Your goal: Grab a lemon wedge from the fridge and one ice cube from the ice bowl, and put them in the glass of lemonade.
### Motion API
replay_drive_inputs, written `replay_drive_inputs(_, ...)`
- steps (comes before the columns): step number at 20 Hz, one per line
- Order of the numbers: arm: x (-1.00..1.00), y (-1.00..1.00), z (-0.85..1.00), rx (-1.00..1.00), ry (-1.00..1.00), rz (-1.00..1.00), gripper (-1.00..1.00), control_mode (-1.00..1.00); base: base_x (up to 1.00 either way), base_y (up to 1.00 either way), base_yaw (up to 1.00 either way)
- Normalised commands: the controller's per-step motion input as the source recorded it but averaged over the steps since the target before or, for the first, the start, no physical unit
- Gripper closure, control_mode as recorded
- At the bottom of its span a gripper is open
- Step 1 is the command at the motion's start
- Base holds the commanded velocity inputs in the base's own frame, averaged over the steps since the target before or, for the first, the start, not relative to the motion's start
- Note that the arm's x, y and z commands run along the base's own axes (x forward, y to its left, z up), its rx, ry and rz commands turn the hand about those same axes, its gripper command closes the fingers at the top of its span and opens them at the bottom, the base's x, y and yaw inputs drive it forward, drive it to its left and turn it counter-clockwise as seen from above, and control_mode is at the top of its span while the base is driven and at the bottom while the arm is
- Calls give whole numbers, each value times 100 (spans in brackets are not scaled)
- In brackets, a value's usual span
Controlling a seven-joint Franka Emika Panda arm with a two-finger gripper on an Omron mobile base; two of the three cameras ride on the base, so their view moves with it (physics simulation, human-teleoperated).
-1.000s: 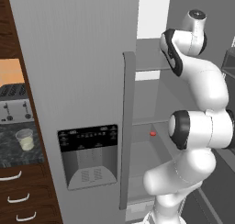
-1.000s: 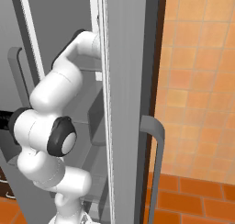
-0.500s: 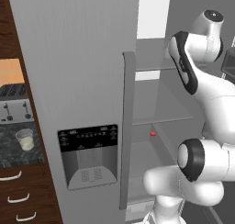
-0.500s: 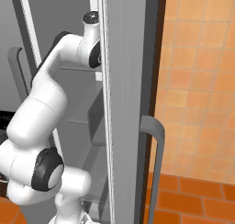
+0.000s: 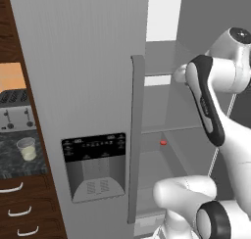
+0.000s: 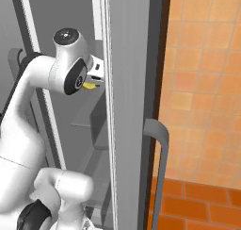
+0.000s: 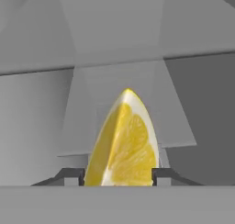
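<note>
A yellow lemon wedge (image 7: 121,140) stands point-up between my gripper's (image 7: 118,175) two dark fingertips, which press on both its sides. In the right base view the gripper (image 6: 94,80) is inside the open grey fridge (image 5: 88,61), holding the lemon wedge (image 6: 89,86) above a shelf. The glass of lemonade (image 5: 26,149) stands on the dark counter left of the fridge. The ice bowl and ice cube are out of view.
A silver toaster (image 5: 14,113) sits behind the glass. A tiny red object (image 5: 163,142) lies on a lower fridge shelf. The open fridge door (image 6: 127,83), with its long handle (image 6: 157,139), stands close to the right of the hand. Wood drawers (image 5: 19,213) sit below the counter.
The arm has swung inside the fridge, its upper joints shifting to the right in the left base view. The jaws stay closed on the wedge.
</note>
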Motion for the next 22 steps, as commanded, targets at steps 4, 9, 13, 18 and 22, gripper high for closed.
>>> replay_drive_inputs(4, -100, 26, -58, 0, 0, 4, 100, -100, 0, 0, 0)
replay_drive_inputs(9, -82, 26, -63, 0, 5, 3, 100, -100, 0, 0, 0)
replay_drive_inputs(13, -50, 12, -12, 0, 2, 1, 100, -100, 0, 0, 0)
replay_drive_inputs(18, -34, 0, -2, 0, 3, 0, 100, -100, 0, 0, 0)
replay_drive_inputs(22, -4, 0, 0, 0, 0, 0, 100, -100, 0, 0, 0)
